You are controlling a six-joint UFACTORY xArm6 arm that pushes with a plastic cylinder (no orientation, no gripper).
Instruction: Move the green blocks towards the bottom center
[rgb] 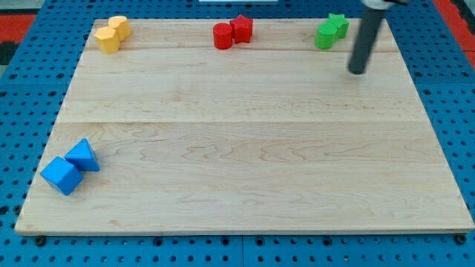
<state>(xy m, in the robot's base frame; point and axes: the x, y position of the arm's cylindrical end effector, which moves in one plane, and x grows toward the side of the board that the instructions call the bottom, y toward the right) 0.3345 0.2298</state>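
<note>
Jaws do not exist on this arm, so nothing is gripped or held: it ends in a straight dark rod whose lower end, my tip (358,72), rests on the pale wooden board (245,148) near the view's top right, just to the right of and slightly below the green blocks, apart from them.

Two bright green blocks sit close to the board's top edge at the view's right — a green star-shaped block (338,25) and, touching it on its left, a second green block (325,36) of blocky outline whose exact shape is hard to make out. Both look smooth and matt, like painted wood or plastic.

Rod's upper end joins a grey mount cut off by the view's top edge, so the arm above it cannot be seen.

Other blocks lie in pairs. At top centre, a red cylinder block (223,36) touches a red star-shaped block (241,28). At top left, two yellow blocks (113,34) with faceted sides stand pressed together; their precise shapes are unclear. Near the bottom left, a blue cube block (60,175) adjoins a blue triangular block (82,156).

Board shows light grain in long horizontal planks — it lies on a blue perforated base (30,111).
</note>
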